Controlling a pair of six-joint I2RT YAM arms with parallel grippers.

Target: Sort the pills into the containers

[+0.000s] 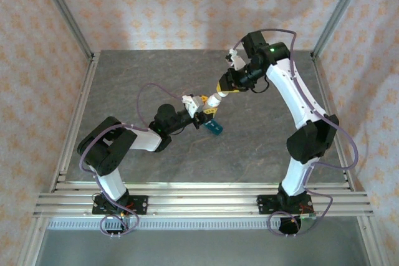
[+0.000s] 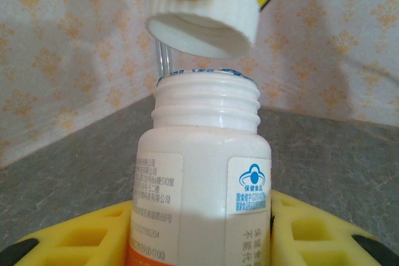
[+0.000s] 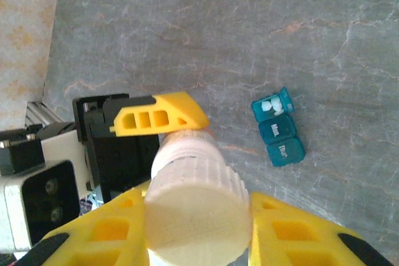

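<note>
Two grips: left gripper (image 2: 202, 232) clamps the white bottle (image 2: 206, 166); right gripper (image 3: 199, 225) holds its cap (image 2: 206, 23) just above the neck. Right of centre in the right wrist view lies the teal pill box (image 3: 278, 127), end lid open.

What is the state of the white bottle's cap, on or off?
Off. The cap sits gripped in the right gripper, with a visible gap above the bare threaded neck of the bottle.
</note>
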